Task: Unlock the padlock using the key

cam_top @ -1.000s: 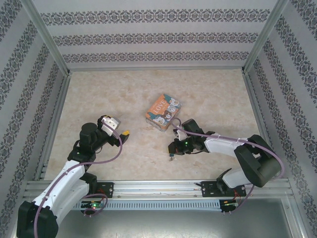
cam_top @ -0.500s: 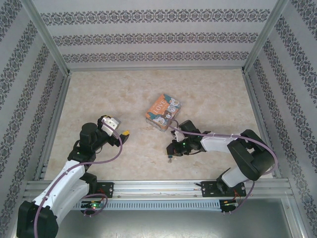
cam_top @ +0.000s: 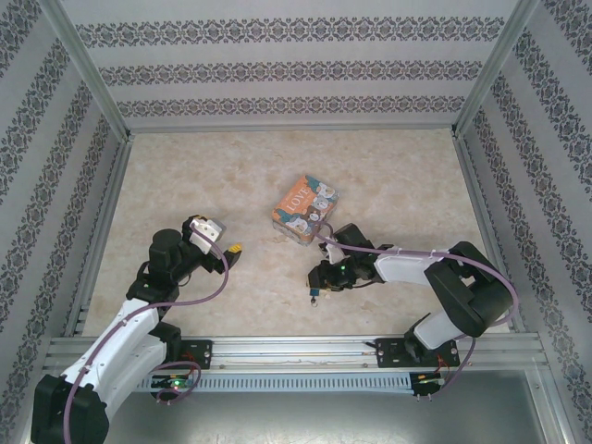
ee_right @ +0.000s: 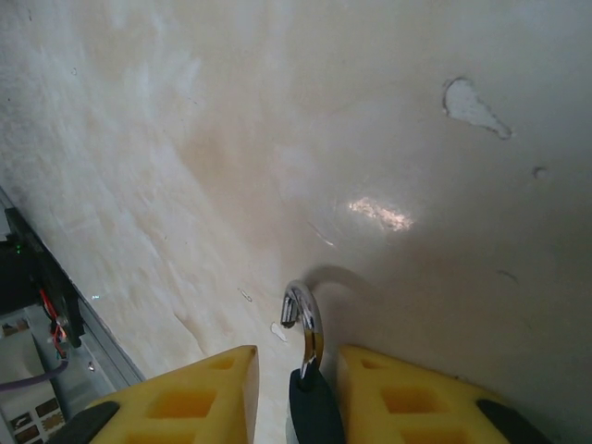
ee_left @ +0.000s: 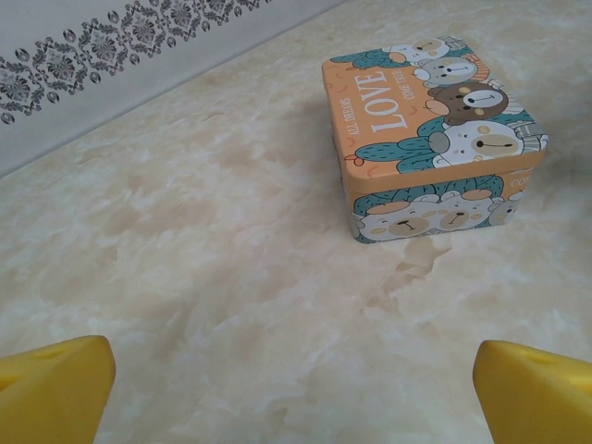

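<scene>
Right gripper (ee_right: 296, 372) pinches the padlock (ee_right: 314, 409)
Jaws closed on its dark body, shackle (ee_right: 304, 324) poking out; left gripper (ee_left: 294, 388) gapes wide, empty

L gripper (ee_left: 296, 393) fingertips (ee_left: 55, 384) sat wide apart at btm corners, w/ LOVE box (ee_left: 430, 139) on table (ee_left: 203, 259) ahead.

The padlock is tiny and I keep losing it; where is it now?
In the right wrist view the padlock sits in the right gripper, low over the table.
</scene>
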Robot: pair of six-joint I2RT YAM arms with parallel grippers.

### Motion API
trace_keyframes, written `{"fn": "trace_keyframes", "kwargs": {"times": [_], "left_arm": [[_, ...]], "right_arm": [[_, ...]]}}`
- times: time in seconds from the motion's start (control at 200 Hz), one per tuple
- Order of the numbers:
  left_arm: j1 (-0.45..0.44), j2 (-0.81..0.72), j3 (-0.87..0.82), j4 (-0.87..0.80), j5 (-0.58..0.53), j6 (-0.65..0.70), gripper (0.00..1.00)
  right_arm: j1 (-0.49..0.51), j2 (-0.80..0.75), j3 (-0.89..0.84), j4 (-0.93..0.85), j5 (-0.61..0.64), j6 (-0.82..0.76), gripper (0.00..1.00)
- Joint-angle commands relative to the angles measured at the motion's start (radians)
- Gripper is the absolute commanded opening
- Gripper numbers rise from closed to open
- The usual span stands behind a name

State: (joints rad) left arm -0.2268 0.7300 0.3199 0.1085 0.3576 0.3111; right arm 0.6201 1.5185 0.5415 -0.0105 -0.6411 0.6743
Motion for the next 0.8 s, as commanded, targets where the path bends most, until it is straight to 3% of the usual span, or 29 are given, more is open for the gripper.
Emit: {"fn": "trace_keyframes", "kwargs": {"times": [0.0,0.455,0.794], "left_arm": [[0.001,0.0,-0.013,-0.009,0.013,0.015,0.99],[0.001,-0.005,-0.015,-0.01,0.011,0.02,0.99],[0.002,-0.011,-0.022,0.006,0.028,0.017,0.99]], "right_arm": [[0.011,-0.031,0.007,-0.02,0.028,-0.015,0.29],[0.001,-0.117,0.008,-0.094,0.06,-0.043,0.36],[-0.018,-0.241,0.065,-0.283,0.162,-0.166,0.42]]}}
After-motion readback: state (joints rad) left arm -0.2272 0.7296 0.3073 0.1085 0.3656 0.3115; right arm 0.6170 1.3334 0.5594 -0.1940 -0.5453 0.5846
